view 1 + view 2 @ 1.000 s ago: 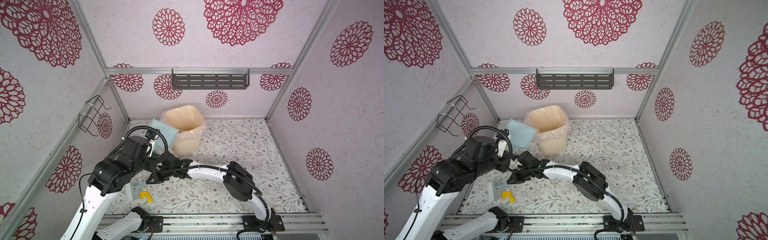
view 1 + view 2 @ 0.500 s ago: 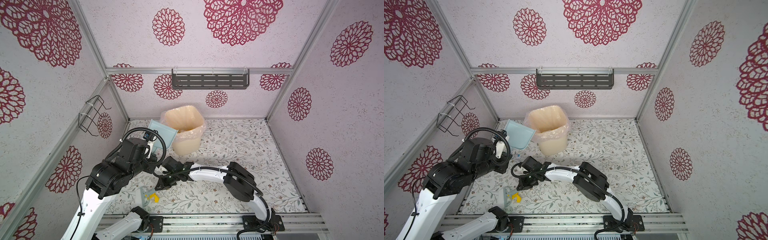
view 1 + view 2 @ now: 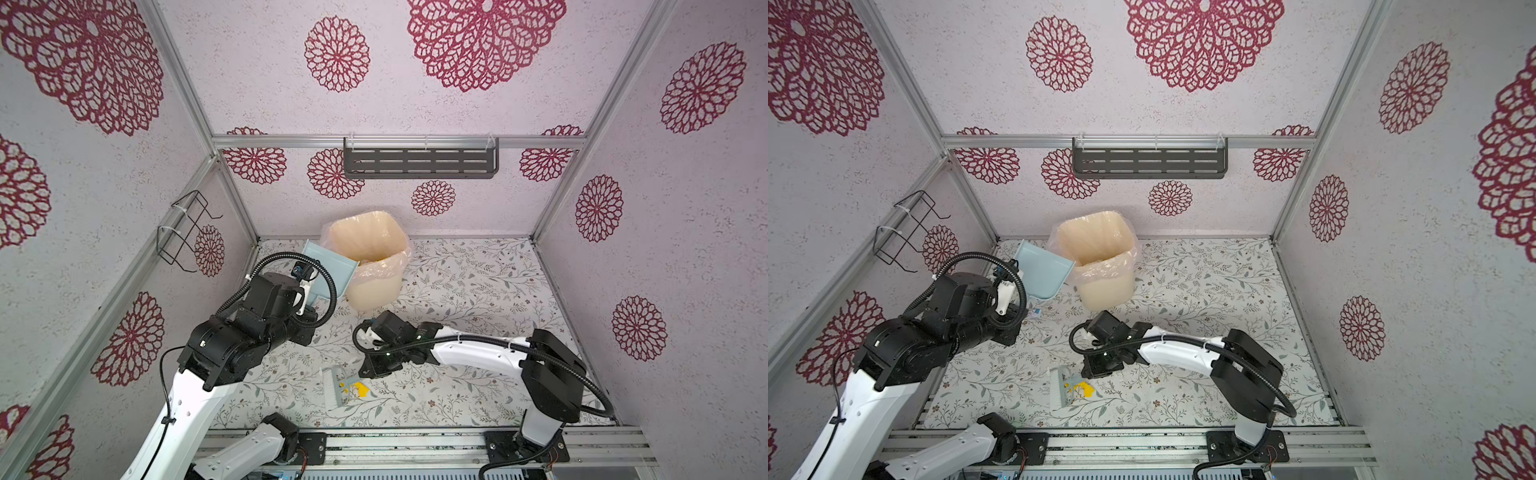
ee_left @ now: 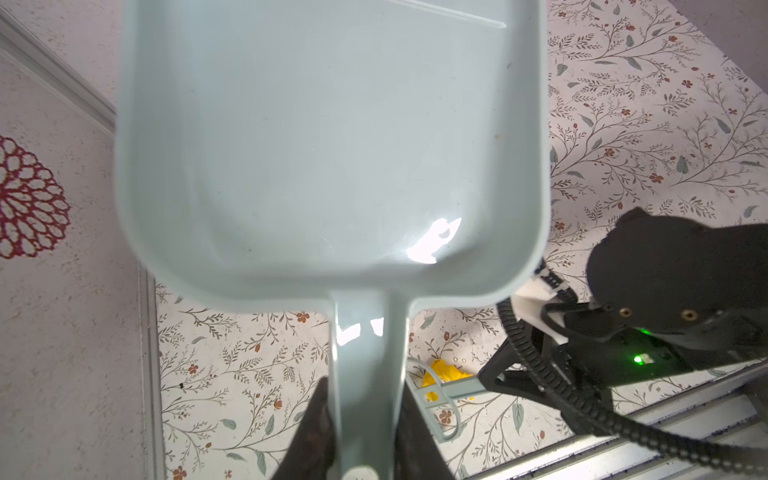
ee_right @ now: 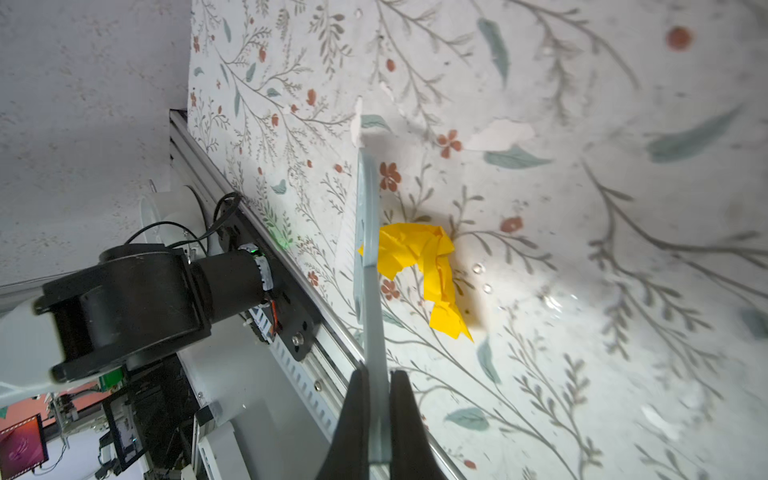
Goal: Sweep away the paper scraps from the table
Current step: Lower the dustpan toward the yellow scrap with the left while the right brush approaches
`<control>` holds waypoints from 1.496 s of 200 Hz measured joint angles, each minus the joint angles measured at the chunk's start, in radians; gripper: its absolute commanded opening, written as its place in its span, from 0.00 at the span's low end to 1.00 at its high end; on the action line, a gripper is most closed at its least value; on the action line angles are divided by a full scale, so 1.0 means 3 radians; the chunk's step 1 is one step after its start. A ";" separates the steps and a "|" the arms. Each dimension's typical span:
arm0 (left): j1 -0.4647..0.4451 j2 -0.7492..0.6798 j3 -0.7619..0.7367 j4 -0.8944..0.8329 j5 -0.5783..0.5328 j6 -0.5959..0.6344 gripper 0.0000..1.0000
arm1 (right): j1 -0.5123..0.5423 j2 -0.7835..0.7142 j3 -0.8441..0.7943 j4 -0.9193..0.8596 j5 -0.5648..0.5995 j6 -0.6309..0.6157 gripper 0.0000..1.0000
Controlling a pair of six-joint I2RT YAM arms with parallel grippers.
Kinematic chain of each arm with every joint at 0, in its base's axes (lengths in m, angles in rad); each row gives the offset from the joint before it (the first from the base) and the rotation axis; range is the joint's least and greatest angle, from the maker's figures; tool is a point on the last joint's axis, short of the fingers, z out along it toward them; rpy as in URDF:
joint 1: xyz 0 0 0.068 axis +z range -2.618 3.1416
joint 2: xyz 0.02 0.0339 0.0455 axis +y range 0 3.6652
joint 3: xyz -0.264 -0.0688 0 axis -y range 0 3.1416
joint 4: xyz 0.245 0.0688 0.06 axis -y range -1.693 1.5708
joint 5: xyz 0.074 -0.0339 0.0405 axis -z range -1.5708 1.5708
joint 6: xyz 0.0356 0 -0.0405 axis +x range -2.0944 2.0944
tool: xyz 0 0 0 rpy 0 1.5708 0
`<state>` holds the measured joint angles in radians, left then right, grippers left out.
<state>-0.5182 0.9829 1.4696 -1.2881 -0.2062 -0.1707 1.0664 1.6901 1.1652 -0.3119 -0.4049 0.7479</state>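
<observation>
A crumpled yellow paper scrap (image 3: 360,390) (image 3: 1084,389) (image 5: 419,262) lies on the table (image 3: 478,291) near its front edge, against the head of the white-bristled hand brush (image 3: 332,384) (image 5: 369,232). Two pale whitish scraps (image 5: 500,135) lie a little beyond it. My right gripper (image 5: 376,399) (image 3: 365,370) is shut on the brush's thin blue handle, bristles down on the table. My left gripper (image 4: 365,419) is shut on the handle of the pale blue dustpan (image 4: 328,145) (image 3: 328,270), which hangs empty in the air beside the bin.
A cream bin lined with a clear bag (image 3: 370,257) (image 3: 1100,253) stands at the back, left of centre. The metal front rail (image 3: 415,440) runs close to the scrap. A wire basket (image 3: 187,232) hangs on the left wall, a dark shelf (image 3: 419,162) on the back wall.
My right gripper has drawn the brush to the right along the front of the table, and the yellow scrap has moved right with it. The dustpan has stayed up beside the bin.
</observation>
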 measured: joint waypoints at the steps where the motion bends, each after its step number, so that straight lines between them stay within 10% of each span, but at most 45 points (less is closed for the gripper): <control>1: 0.0000 0.0001 0.0000 0.0000 0.0001 0.0000 0.00 | -0.0009 -0.0019 -0.0008 -0.0009 0.0006 0.0000 0.00; 138: -0.0074 0.0163 0.0000 -0.0086 0.0300 -0.0140 0.00 | -0.0184 -0.0159 -0.0050 0.0025 -0.0065 -0.0057 0.00; 299: -0.1230 0.0397 -0.0380 -0.0142 0.0839 -0.0759 0.00 | -0.1245 -0.1101 -0.0154 -0.1642 -0.0034 -0.1002 0.00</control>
<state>-0.8871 1.1019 1.3556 -1.3308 0.0456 -0.3985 0.6930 1.3598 1.1191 -0.8043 -0.4152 0.4473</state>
